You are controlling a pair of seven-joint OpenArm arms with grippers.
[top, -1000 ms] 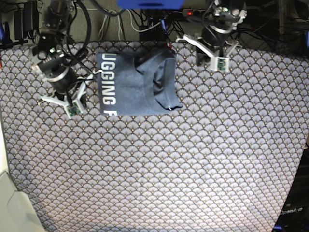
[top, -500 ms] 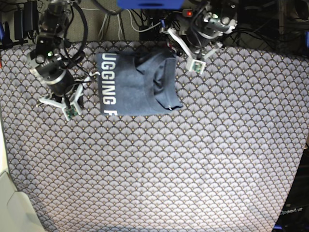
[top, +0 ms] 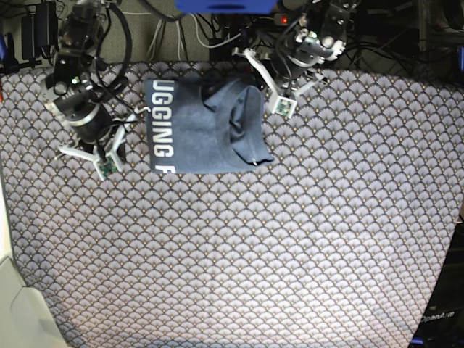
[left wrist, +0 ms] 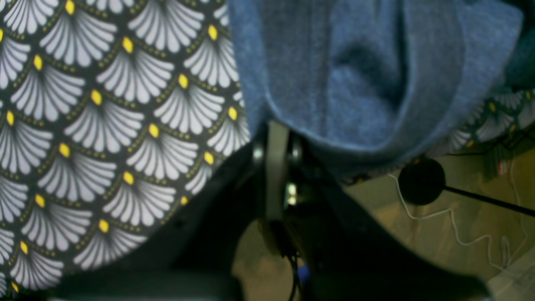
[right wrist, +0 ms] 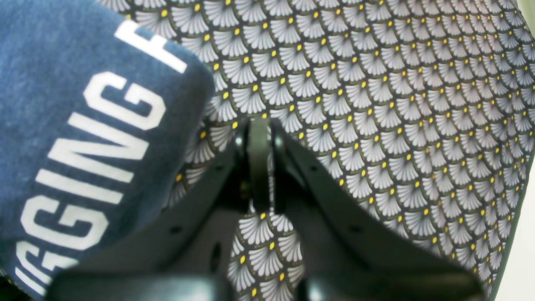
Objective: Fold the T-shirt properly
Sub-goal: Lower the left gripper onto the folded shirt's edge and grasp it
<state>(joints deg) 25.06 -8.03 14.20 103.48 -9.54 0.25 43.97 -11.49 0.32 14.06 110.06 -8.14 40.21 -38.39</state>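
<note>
The slate-blue T-shirt (top: 203, 127) lies folded at the back of the table, white lettering along its left side, a rumpled fold on its right. My left gripper (top: 281, 106) is shut, and its tip is at the shirt's back right corner. In the left wrist view the closed fingers (left wrist: 276, 138) meet the hanging edge of the T-shirt (left wrist: 355, 75); no cloth shows between them. Over the tablecloth, my right gripper (top: 105, 167) is shut just left of the shirt. In the right wrist view that gripper (right wrist: 259, 125) stands beside the lettered corner of the T-shirt (right wrist: 83, 125), apart from it.
The scallop-patterned tablecloth (top: 254, 239) covers the whole table. Cables and a power strip (top: 283, 18) run behind the back edge. A white surface (top: 14, 304) shows at the front left. Beyond the table edge, the left wrist view shows floor with a black round object (left wrist: 420, 182).
My left gripper has swung leftward from beyond the shirt's right side to its back right corner. The right gripper shifted slightly left. The shirt has hardly moved, only its back right fold is nudged slightly.
</note>
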